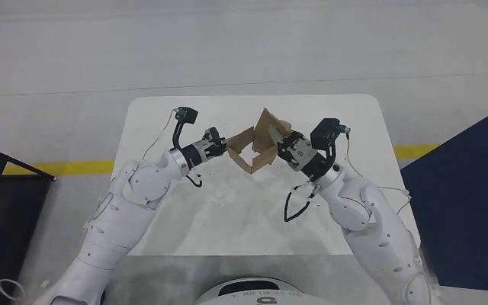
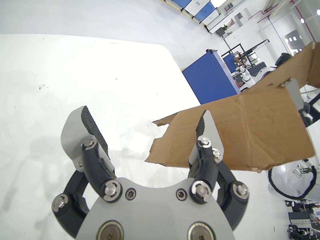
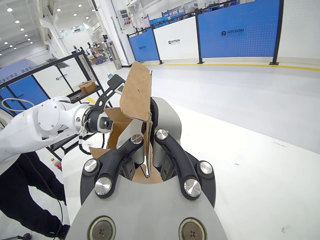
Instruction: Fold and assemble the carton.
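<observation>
Carton (image 1: 258,146), a brown cardboard blank only partly folded, hangs between the two arms above the far half of the worktop (image 1: 229,221), its panels splayed at odd angles rather than squared into a box, and it appears to be off the surface. The right fingers (image 3: 170,121) are closed tight on one upright panel, with the thin edge of the board pinched between the pads, so this single grip seems to carry the whole weight. The left fingers (image 2: 75,126) are spread wide and hold nothing. One of them sits against a loose flap with a ragged, torn-looking edge, and part of that flap lies in the gap between them. The step in hand looks like taking hold of this flap to fold it in. Several things could go wrong from here. With one narrow pinch as the only support, the carton may swivel or slide in the right fingers once the left side pushes or pulls on it. If the left fingers close at this spot they may catch only the frayed rim, which could tear further or slip free. A fold forced away from the crease would buckle the panel, and a lost grip would drop the carton onto the worktop.
</observation>
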{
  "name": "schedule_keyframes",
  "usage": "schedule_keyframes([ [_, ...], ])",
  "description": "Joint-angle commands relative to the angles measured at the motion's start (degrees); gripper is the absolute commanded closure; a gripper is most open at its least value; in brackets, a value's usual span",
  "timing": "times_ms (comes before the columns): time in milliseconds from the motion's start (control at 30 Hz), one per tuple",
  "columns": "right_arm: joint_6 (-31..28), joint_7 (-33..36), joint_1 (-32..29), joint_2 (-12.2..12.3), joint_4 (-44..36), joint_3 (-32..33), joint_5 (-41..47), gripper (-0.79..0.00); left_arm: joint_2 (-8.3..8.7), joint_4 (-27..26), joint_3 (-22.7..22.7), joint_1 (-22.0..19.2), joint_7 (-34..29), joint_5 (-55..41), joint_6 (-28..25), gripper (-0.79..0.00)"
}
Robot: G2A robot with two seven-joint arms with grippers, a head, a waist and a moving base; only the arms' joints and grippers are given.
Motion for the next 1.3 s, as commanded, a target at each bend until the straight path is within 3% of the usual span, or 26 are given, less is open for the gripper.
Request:
schedule_keyframes([
  [0,1.72,-0.05,0.41,-0.12,0.31,-0.15,-0.27,0.000,-0.07,-0.70,0.43,0.43,0.35,0.71,0.19,-0.785],
  [300,5.62,-1.46,0.40,-0.40,1.80,0.87,-0.31,0.000,-0.13,-1.88,0.65,2.08,0.79,1.83,0.39,-0.785],
  [1267,-1.07,-2.13,-0.62,-1.19,3.55,-0.52,14.66,0.000,-2.88,1.42,9.29,-2.39,0.40,-1.45,1.30,-0.785],
])
